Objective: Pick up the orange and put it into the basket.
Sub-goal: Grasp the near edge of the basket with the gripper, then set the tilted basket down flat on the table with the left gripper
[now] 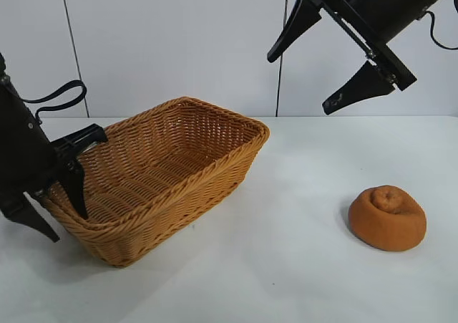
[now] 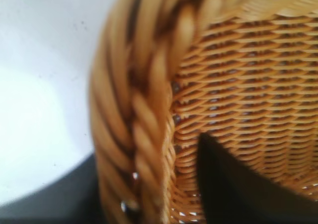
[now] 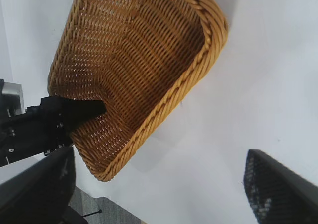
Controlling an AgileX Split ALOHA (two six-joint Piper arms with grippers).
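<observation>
High above the worktop [image 1: 300,266], our right hand [image 1: 330,54] hangs spread; the orange [image 1: 387,218] lies untouched below. Left hand [image 1: 54,194] straddles the wicker basket [image 1: 172,172] rim. Next: descend, grasp.

Bare table [image 1: 286,266] surrounds the orange [image 1: 387,218] at right; the basket [image 1: 186,176] mouth lies open, except the left gripper [image 1: 54,194] straddling its left rim
</observation>
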